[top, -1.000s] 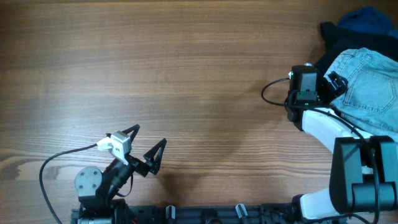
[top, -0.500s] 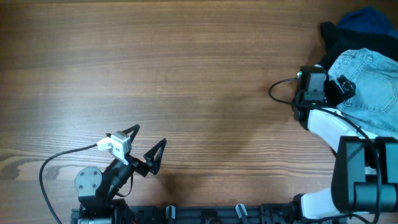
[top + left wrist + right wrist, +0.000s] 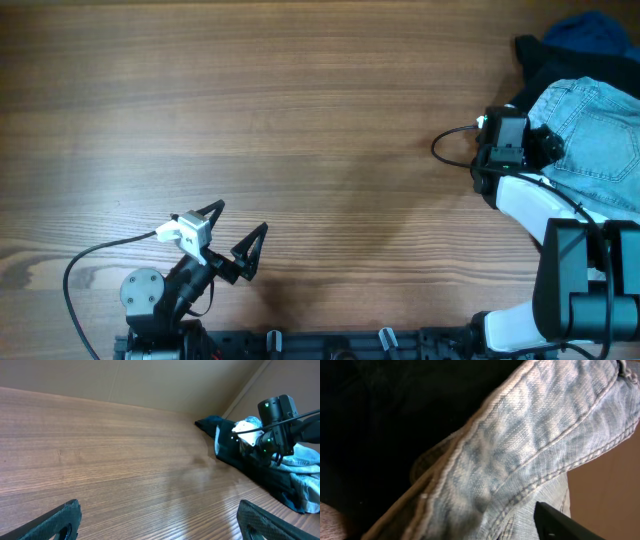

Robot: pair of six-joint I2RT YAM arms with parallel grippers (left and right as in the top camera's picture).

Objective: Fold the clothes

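Observation:
The clothes, a light-blue faded denim garment, lie at the table's right edge on top of a black garment. My right gripper is at the denim's left edge. In the right wrist view the stitched denim hem fills the space at the jaws; only one fingertip shows, so the grip is unclear. My left gripper rests near the front left, far from the cloth, open and empty, with both fingers wide apart over bare wood. The denim also shows far right in the left wrist view.
A dark blue cloth lies at the back right corner beside the black garment. The right arm's cable loops onto the wooden table. The arm bases stand along the front edge.
My right gripper moved a little to the right onto the denim's edge and its jaws look narrower. The left arm has not moved.

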